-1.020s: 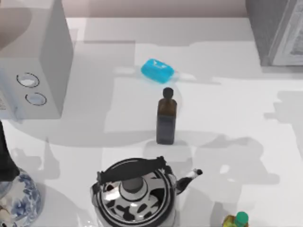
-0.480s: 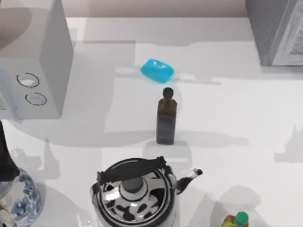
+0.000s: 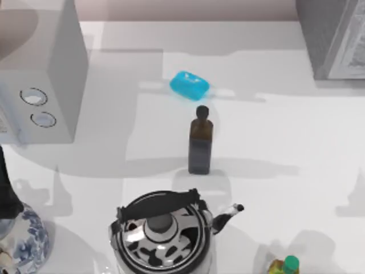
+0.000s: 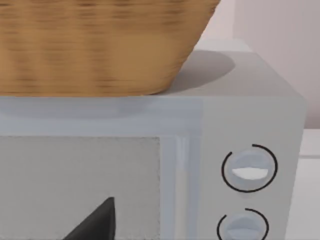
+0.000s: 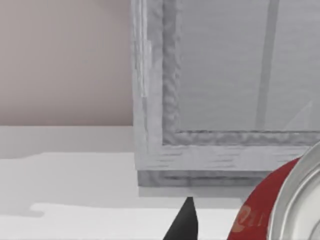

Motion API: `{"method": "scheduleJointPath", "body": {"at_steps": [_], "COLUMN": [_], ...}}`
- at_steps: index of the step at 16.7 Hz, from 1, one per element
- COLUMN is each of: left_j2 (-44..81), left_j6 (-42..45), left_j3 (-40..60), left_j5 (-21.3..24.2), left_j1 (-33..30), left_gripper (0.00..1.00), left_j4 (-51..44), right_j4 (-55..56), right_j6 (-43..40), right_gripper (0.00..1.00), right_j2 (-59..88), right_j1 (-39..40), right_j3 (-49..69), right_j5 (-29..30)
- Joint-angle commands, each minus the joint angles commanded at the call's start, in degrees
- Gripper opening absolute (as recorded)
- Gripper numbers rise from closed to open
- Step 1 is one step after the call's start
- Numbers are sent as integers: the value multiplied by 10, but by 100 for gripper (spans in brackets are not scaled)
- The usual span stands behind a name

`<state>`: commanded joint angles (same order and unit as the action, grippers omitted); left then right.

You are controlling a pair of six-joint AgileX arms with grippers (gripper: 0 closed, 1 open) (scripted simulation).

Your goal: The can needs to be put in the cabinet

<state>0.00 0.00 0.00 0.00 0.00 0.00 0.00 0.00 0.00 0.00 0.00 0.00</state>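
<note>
Can (image 5: 260,210) sits right at the right wrist camera, a red curved side with a silver rim. One dark fingertip (image 5: 184,222) of the right gripper pokes up just beside it, so it looks carried; whether the fingers actually clamp it, cannot tell. Just beyond the can stands the cabinet (image 5: 150,100), its pale panelled door (image 5: 235,70) shut, frame corner facing the camera, table (image 5: 65,180) running up to its base.

Change: in the top view the arm shadow on the table, in front of the cabinet (image 3: 319,40), has slid toward the near right corner and shrunk over the last second. Reads as the right arm shifting with the can, lining up on the cabinet. Door not open, so placing is not yet possible.

Unchanged from the earlier frame, nearest to farthest from the cabinet: blue soap (image 3: 190,85), dark brown bottle (image 3: 200,141), tiny yellow bottle (image 3: 285,266), kettle (image 3: 164,231), microwave (image 3: 40,74), blue-white vase (image 3: 23,240).

Left arm is parked facing the microwave (image 4: 250,125) with a wicker basket (image 4: 100,45) on top; finger state cannot tell.
</note>
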Motion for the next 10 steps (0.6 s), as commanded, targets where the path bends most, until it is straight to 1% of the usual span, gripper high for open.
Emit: {"method": "scheduleJointPath", "body": {"at_steps": [6,8,10], "left_j2": [0,0,0], "left_j6": [0,0,0], "left_j3": [0,0,0], "left_j5": [0,0,0], "left_j1": [0,0,0], "left_gripper": [100,100,100], "left_j4": [0,0,0], "right_j4": [-3,-13,-30], "right_j6": [1,2,2], "right_gripper": [0,0,0], "right_j2": [9,40,92], "right_j1": [1,5,12], "right_j3": [7,38,93], "right_j5": [1,5,13]}}
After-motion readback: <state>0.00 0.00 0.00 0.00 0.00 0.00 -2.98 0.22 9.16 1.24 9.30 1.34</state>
